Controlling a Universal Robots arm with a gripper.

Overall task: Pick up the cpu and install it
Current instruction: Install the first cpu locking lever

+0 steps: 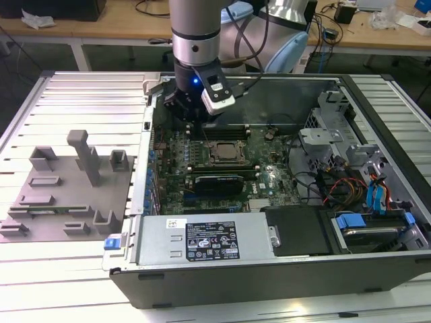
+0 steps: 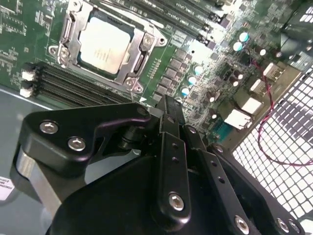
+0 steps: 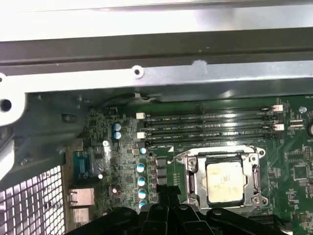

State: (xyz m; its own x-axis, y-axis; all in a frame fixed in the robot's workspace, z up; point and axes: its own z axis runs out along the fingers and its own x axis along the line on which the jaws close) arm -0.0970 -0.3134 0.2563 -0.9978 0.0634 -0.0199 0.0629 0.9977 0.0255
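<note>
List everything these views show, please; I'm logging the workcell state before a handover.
cpu: one, silvery-white top, seated in the socket.
socket frame: one, silver metal, around the cpu.
motherboard: one, green, inside the case.
memory slots: several, black, in a row beside the socket.
computer case: one, dark grey, lying open on the slatted table.
power supply: one, silver, at the case's near edge in the exterior view.
fixture tray: one, grey, on the exterior view's left, outside the case.
arm: one, grey, above the case.
end effector: one, black, shut and holding nothing, over the motherboard near the socket.
</note>
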